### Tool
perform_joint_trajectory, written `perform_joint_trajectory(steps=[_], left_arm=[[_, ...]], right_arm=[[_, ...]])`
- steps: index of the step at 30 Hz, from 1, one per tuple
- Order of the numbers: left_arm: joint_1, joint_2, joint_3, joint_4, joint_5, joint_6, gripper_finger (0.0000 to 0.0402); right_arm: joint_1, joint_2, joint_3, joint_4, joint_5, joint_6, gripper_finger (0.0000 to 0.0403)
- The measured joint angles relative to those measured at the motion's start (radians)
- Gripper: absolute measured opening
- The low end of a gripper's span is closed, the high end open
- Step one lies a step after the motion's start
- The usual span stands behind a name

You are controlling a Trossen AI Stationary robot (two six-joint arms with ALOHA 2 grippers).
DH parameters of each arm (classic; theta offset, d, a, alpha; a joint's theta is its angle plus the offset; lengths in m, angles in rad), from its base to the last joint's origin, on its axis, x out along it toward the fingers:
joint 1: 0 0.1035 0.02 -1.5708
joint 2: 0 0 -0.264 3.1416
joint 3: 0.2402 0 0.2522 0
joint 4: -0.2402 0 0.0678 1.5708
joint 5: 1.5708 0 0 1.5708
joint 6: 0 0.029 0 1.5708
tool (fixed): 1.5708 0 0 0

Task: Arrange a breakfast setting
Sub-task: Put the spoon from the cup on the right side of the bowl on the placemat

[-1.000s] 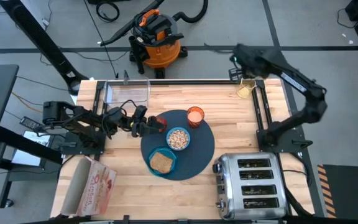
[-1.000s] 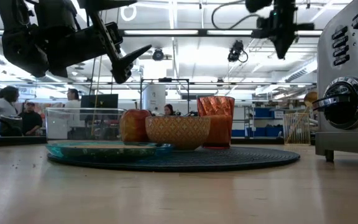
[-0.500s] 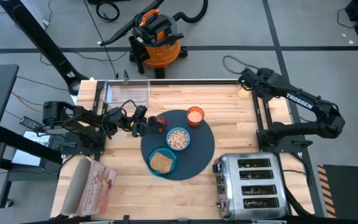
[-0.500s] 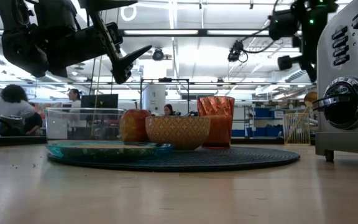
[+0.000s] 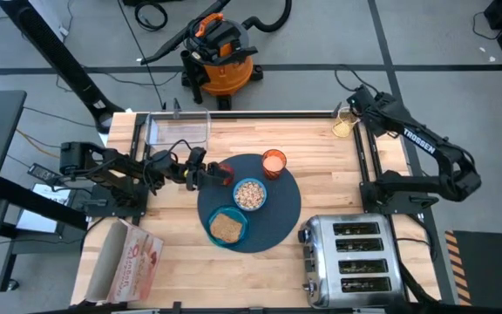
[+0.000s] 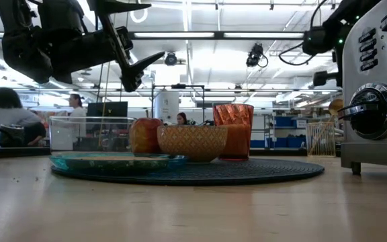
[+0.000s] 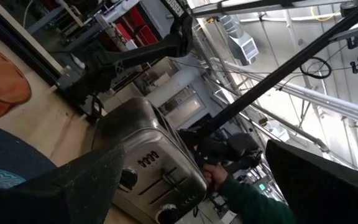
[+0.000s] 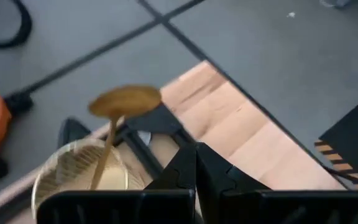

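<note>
The round dark mat [image 5: 279, 218] carries a bowl of cereal [image 5: 250, 194], a teal plate [image 5: 216, 235] with a toast slice [image 5: 227, 227], an orange cup [image 5: 274, 162] and a red-orange fruit [image 5: 226, 171]. My left gripper [image 5: 204, 175] hangs open over the mat's left edge, above the fruit [image 6: 145, 136] and clear of it. My right gripper [image 8: 196, 169] is shut above the table's far right corner. Just beyond it a gold spoon [image 8: 123, 101] stands bowl-up in a wire holder [image 8: 73, 174]. It touches neither.
A chrome toaster [image 5: 353, 257] stands at the near right, and a pink cereal box [image 5: 127, 258] lies at the near left. A clear container [image 5: 178, 131] sits at the far left. Bare wood lies between the mat and the far right corner.
My right gripper has swung back from beyond the table's far edge, come down toward the far right corner and rolled about its own line. It now hangs just over the wire holder with the spoon and has stayed shut.
</note>
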Motion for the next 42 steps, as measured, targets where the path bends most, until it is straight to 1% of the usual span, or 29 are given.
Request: perform_joint_trajectory(steps=[3,6,8,10,13,16,19,21,23,26,28,29,32,34,36,39,42], left_arm=[[0.000,0.000,0.000,0.000,-0.008,0.015,0.0396],[0.000,0.000,0.000,0.000,-0.008,0.015,0.0396],[-0.001,0.000,0.000,0.000,-0.004,0.015,0.0396],[-0.002,0.000,0.000,0.000,0.003,0.014,0.0396],[-0.007,0.000,0.000,-0.001,0.008,0.014,0.0396],[-0.005,0.000,0.000,-0.002,0.008,0.016,0.0396],[0.005,0.000,0.000,-0.003,0.008,0.022,0.0396],[0.014,0.000,0.000,-0.003,0.007,0.022,0.0396],[0.019,0.000,0.000,-0.003,0.007,0.022,0.0396],[0.019,0.000,0.000,-0.006,0.007,0.023,0.0396],[0.019,0.000,0.000,-0.007,0.008,0.023,0.0396],[0.019,0.000,0.000,-0.007,0.009,0.023,0.0396],[0.019,0.000,0.000,-0.007,0.034,0.023,0.0396],[0.016,0.000,0.000,-0.007,0.058,0.022,0.0396],[0.010,0.000,0.000,-0.007,0.076,0.014,0.0396],[-0.008,0.000,0.000,-0.010,0.092,0.010,0.0396],[-0.029,0.000,0.000,-0.014,0.102,0.008,0.0396]], right_arm=[[0.028,0.019,-0.013,0.017,0.041,0.103,0.0005],[0.034,0.039,-0.029,0.024,0.043,0.201,0.0005],[0.031,0.050,-0.041,0.020,-0.001,0.211,0.0005],[0.038,0.046,-0.041,0.015,-0.028,0.187,0.0006],[0.094,0.029,-0.017,-0.007,-0.050,0.164,0.0005],[0.163,0.012,0.043,-0.049,-0.020,0.189,0.0003],[0.214,0.026,0.136,-0.124,0.017,0.244,0.0003],[0.234,0.060,0.218,-0.206,0.039,0.269,0.0002],[0.242,0.115,0.311,-0.336,0.047,0.307,0.0002],[0.242,0.215,0.461,-0.530,0.033,0.370,0.0002],[0.242,0.281,0.551,-0.595,0.010,0.401,0.0002],[0.238,0.306,0.584,-0.581,-0.012,0.382,0.0002],[0.172,0.375,0.659,-0.570,-0.139,0.292,0.0007],[0.119,0.416,0.685,-0.592,-0.229,0.276,0.0013],[0.080,0.440,0.701,-0.589,-0.277,0.262,0.0024],[0.050,0.462,0.721,-0.584,-0.279,0.281,0.0048],[0.031,0.482,0.723,-0.565,-0.261,0.389,0.0076]])
